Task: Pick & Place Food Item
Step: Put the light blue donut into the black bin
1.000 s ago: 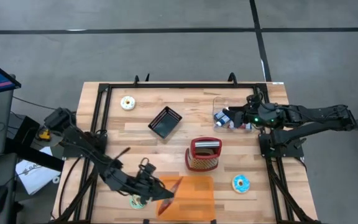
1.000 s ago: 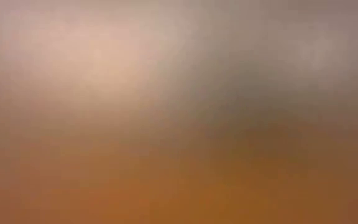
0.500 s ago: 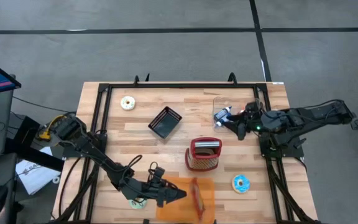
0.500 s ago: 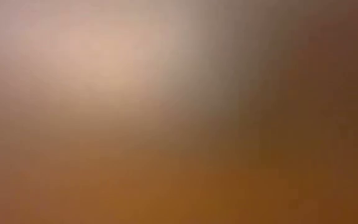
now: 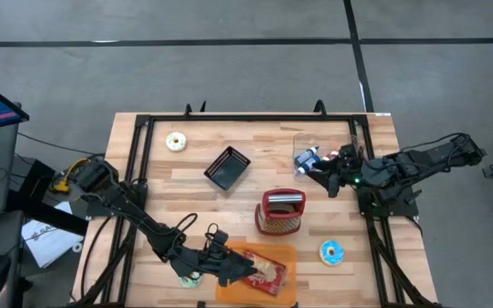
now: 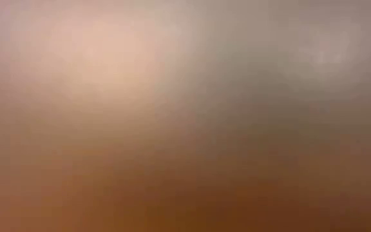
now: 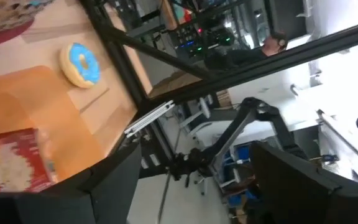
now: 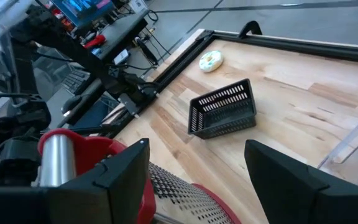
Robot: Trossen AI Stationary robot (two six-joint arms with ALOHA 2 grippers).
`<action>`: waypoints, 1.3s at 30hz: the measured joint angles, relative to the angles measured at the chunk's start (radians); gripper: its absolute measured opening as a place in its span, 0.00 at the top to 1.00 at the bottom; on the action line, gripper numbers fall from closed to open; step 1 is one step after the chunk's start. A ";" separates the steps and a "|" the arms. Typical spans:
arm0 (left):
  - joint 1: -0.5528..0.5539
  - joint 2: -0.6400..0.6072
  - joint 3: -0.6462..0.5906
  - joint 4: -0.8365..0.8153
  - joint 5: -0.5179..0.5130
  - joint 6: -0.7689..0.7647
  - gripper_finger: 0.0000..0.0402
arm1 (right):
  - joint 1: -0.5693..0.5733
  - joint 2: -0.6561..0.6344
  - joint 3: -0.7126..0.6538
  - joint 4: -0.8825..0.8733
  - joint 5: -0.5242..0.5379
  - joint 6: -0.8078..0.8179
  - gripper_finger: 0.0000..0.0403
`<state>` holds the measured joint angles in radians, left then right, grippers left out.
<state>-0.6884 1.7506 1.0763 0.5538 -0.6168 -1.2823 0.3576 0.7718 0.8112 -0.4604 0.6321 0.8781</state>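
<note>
Where a second ago the snack packet (image 5: 264,272) stood on edge in the left gripper (image 5: 245,272), we now see it lying flat on the orange tray (image 5: 282,255) at the near edge of the table (image 5: 383,265), picture side up. The left gripper's fingers, pressed shut on it then, have spread wide; whether a fingertip still touches the packet, we cannot tell. From the left wrist view the packet's red corner lies just past the fingers (image 7: 114,183), with the blue-iced donut (image 7: 81,64) farther along. A green-iced donut (image 5: 187,278) is mostly hidden under the left arm. Our low view is a blur and gives nothing. Farther back stand the red box grater (image 5: 281,214) and the black basket (image 5: 228,168). Beyond those the right gripper (image 5: 330,175) has swung toward the table's middle, fingers spread and empty, beside a clear container (image 5: 311,147) with small bottles we cannot make out. The cream donut (image 5: 175,141) lies at the far left.
</note>
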 joint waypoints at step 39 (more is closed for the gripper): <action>-0.178 -0.320 -0.274 -1.024 0.474 0.090 0.13 | 0.001 0.209 0.000 0.268 0.131 0.128 0.37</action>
<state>-0.8666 1.4307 0.8028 -0.4706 -0.1430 -1.1920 0.3588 0.9810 0.8112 -0.1921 0.7635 1.0065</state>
